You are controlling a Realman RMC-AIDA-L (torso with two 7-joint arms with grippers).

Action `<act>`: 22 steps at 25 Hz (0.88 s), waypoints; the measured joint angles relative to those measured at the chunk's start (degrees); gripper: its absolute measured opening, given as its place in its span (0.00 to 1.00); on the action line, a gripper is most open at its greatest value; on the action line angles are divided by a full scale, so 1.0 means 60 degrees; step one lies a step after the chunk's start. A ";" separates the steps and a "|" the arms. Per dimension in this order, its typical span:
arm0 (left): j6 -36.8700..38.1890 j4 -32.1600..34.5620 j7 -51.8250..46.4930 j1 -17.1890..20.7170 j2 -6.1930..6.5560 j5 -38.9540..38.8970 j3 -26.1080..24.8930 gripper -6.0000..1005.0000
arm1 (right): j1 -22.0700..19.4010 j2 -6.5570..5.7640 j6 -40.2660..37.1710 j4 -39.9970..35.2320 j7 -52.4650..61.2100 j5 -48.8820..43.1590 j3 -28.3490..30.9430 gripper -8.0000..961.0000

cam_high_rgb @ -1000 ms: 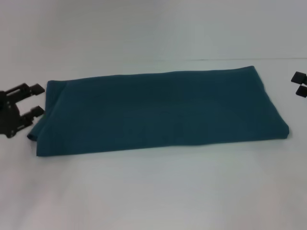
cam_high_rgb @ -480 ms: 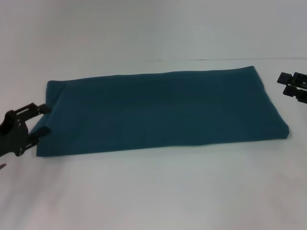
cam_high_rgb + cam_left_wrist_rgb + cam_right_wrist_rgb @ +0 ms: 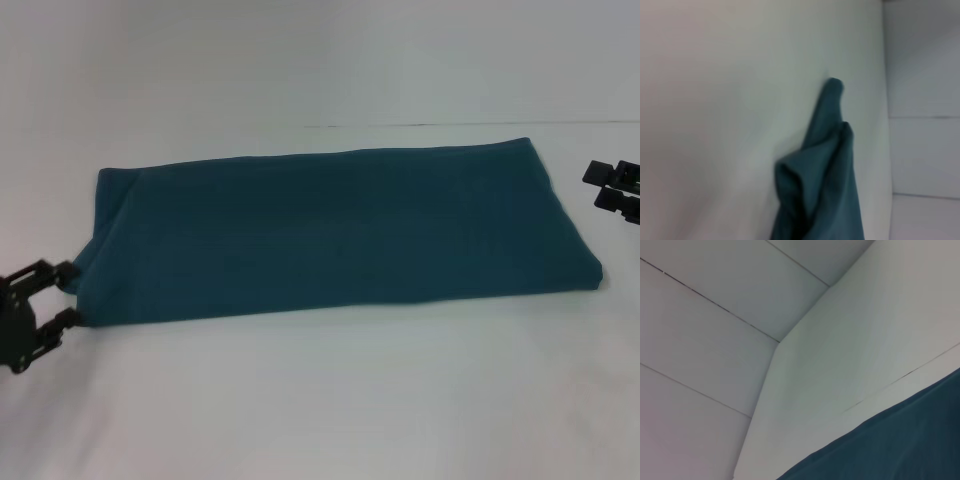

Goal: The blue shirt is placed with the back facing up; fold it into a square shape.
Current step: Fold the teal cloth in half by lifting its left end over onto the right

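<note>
1. Teal-blue cloth, the blue shirt (image 3: 335,235) lies folded into a long band across the white bench (image 3: 320,400).
2. The left gripper (image 3: 62,295), fingers spread, touches its near-left corner.
3. The right gripper (image 3: 600,186), fingers released, waits beside its far-right end.
4. Pale panelled walls surround.

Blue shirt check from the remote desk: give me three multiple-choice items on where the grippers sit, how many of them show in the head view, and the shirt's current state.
1. Where is the left gripper?
A. at the near left corner of the blue shirt
B. over the shirt's middle
C. beside the right gripper

2. How many grippers show in the head view?
A. none
B. one
C. two

3. What state is the shirt in?
A. spread out with sleeves showing
B. folded into a long band
C. hanging in the air

Answers:
1 A, its open fingers flank that corner.
2 C, the right gripper shows at the shirt's far right side.
3 B, it lies flat on the white table.
</note>
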 joint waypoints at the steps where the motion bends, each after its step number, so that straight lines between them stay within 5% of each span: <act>1: -0.0025 0.0001 -0.0043 0.0085 -0.0033 0.0001 -0.0026 0.66 | -0.0004 -0.0001 0.0000 0.0001 -0.0005 0.0000 0.0016 0.70; 22: -0.0945 -0.0318 -0.0485 -0.0181 -0.0071 0.0588 -0.0003 0.66 | -0.0023 -0.0007 0.0060 0.0020 -0.0064 0.0002 0.0059 0.70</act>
